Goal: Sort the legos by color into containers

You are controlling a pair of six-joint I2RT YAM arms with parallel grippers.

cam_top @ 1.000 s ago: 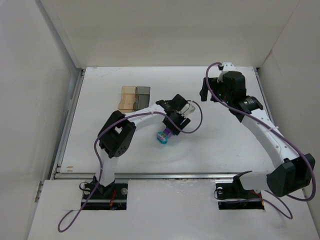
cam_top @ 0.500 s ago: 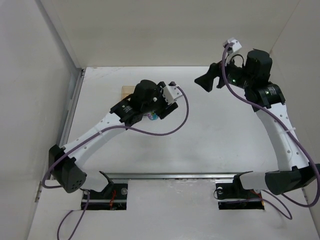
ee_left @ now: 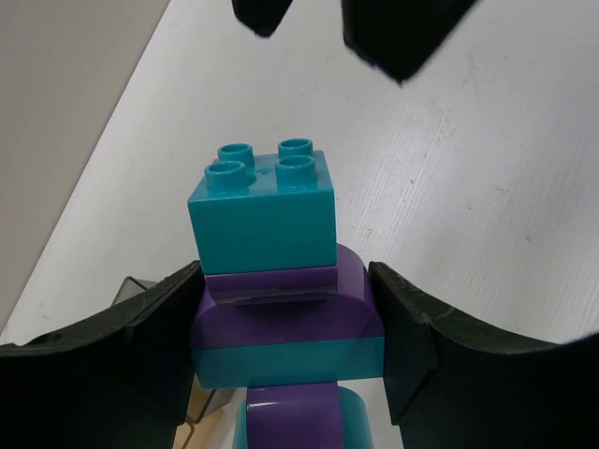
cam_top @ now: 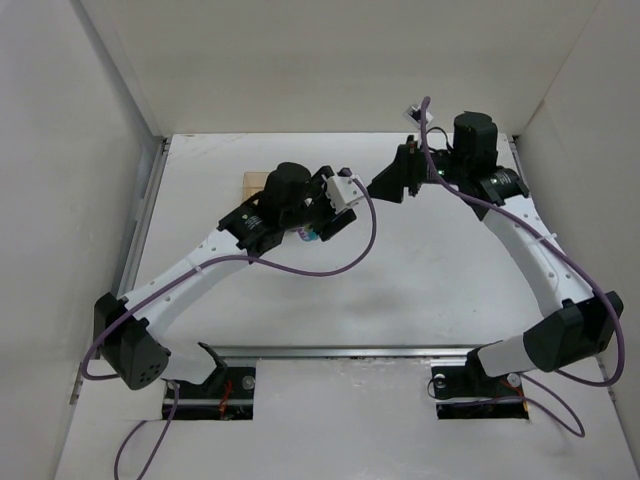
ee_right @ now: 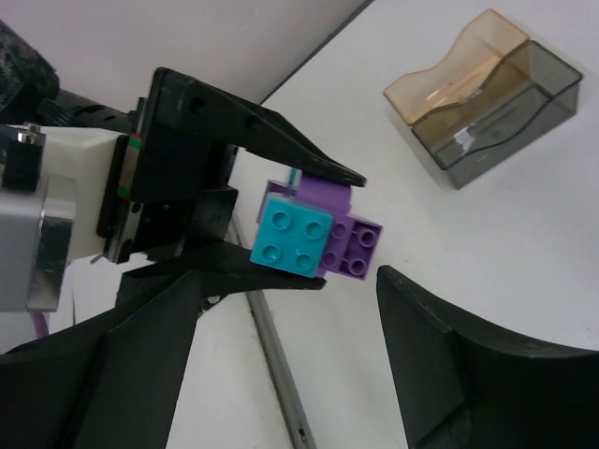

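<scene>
Holding a stack of teal and purple plastic lego bricks [ee_right: 318, 238] aloft over the white table [cam_top: 420, 290], the left gripper [ee_left: 288, 327] pinches the stack's rounded purple middle between its two black fingers. This puts the bricks off the surface and near the two adjoining translucent bins, the amber-orange container [ee_right: 459, 70] and the smoky grey container [ee_right: 510, 112]. Neither bin shows a brick inside in the right wrist view. The right gripper [ee_right: 290, 351] faces the stack with its fingers spread wide and nothing between them, lined up on the square four-stud teal brick [ee_left: 262, 220] at the free end. The step in hand appears to be pulling the joined colours apart before anything is sorted. The next move likely calls for the right fingers to come in around that teal brick, close on its flat sides, and lever or pull it off while the left grip holds firm. A loose pinch on the rounded purple piece could let the whole stack twist.
</scene>
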